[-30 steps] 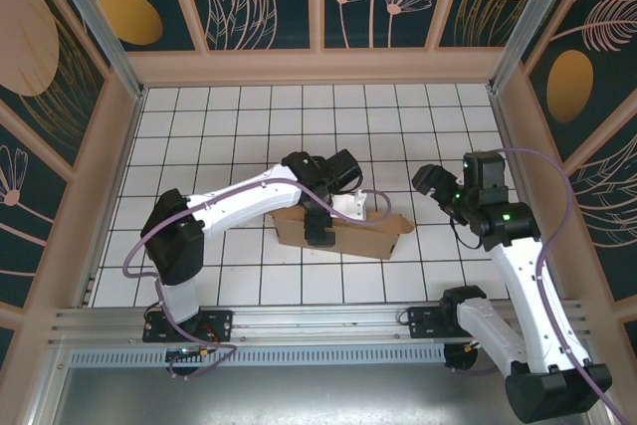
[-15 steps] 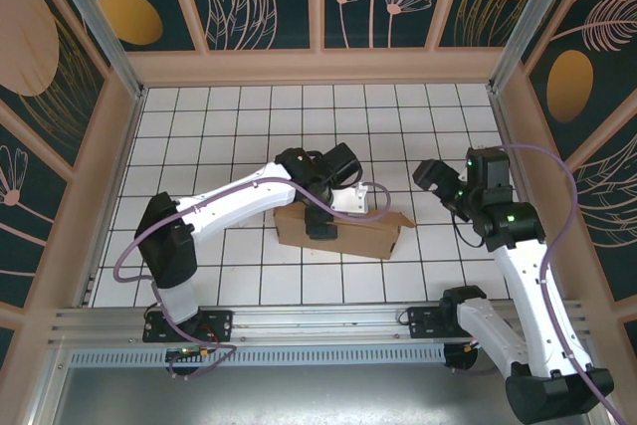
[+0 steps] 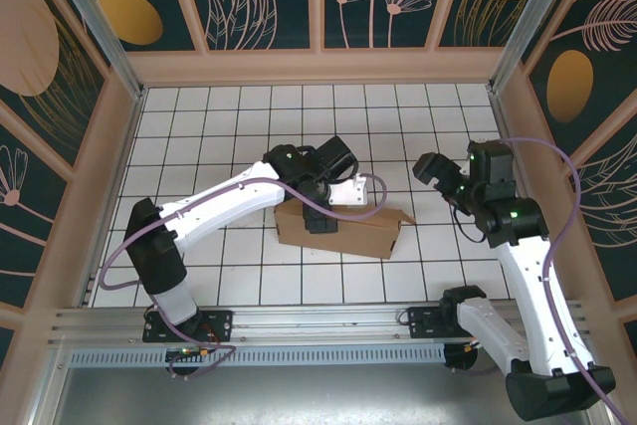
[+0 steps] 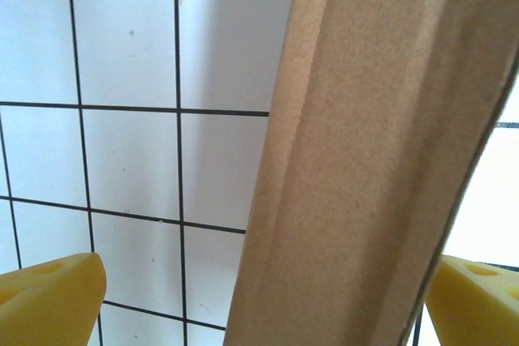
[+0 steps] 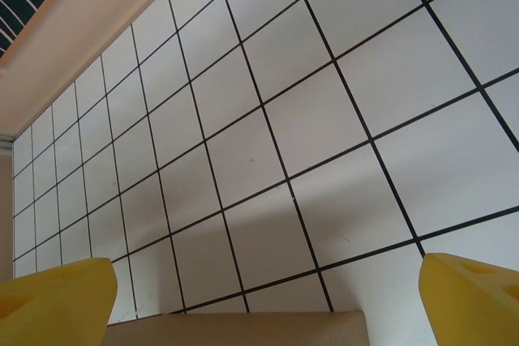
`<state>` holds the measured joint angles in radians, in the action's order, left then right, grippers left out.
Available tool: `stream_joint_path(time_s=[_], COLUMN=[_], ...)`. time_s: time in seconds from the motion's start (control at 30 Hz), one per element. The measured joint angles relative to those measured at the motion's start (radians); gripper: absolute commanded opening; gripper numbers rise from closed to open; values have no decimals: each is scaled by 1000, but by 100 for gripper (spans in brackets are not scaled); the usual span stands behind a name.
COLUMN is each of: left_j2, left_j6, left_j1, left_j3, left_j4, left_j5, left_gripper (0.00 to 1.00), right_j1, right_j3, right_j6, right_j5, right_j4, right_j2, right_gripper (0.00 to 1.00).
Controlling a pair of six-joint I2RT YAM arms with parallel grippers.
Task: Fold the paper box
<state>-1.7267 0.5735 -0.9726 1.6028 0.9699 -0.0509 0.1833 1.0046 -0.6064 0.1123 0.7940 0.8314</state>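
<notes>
I've got L tool [image 3: 319, 218] jaws wide apart, above the box [image 3: 343, 231], nothing btwn its pads [image 4: 49, 297]. R tool [image 3: 430, 168] jaws also apart, nothing btwn; box's end lies near it on the surface [image 3: 199, 126].

L arm reaches fwd, L end effector [image 3: 320, 218] pointed down, fingers spread wide. R arm raised, R end effector [image 3: 429, 168] likewise spread.

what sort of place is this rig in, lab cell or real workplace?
Most likely a lab test cell: a white black-gridded tabletop boxed in by teal leaf-patterned wall panels, an aluminium mounting rail at the near edge, and a plain brown cardboard box as the workpiece.
</notes>
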Motion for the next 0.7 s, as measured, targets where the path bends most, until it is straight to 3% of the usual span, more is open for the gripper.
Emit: stream_joint_path(time_s=[0.7], left_j2=[187], left_j6=[-80], left_j1=[0], left_j3=[5], left_j4=[-79], left_j5=[-18], left_gripper=[99], right_j1=[0], right_j3=[121], right_j6=[85], right_j5=[14], right_j4=[10], right_j2=[63], right_gripper=[94])
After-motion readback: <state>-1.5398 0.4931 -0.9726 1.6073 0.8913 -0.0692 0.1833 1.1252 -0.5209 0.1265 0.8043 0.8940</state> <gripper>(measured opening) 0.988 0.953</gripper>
